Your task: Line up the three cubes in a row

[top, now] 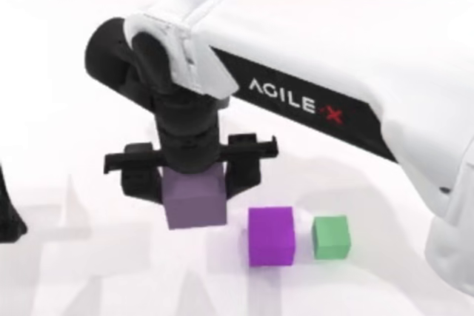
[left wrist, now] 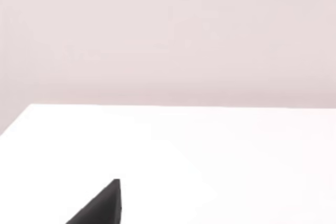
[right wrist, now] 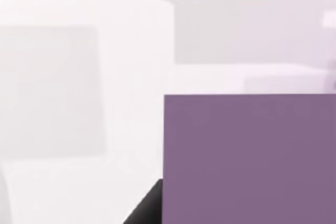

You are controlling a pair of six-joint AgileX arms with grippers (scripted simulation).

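Observation:
Three cubes lie near the table's front in the top view. The largest, dull greyish-purple cube [top: 196, 209] stands at the left of the group. The magenta-purple cube [top: 271, 236] sits to its right, and the small green cube [top: 330, 237] follows with a narrow gap. My right gripper [top: 191, 183] reaches in from the right and comes down over the greyish-purple cube, shut on it with a black finger on each side. In the right wrist view the same cube [right wrist: 249, 158] fills the near corner, and a dark finger [right wrist: 149, 208] rests against its side. My left arm [top: 7, 220] stays at the far left edge.
The right arm's white link [top: 355, 86] crosses above the table's back right. The left wrist view holds only the bare white tabletop [left wrist: 210, 150], a pale wall behind it and a dark gripper finger tip at the bottom.

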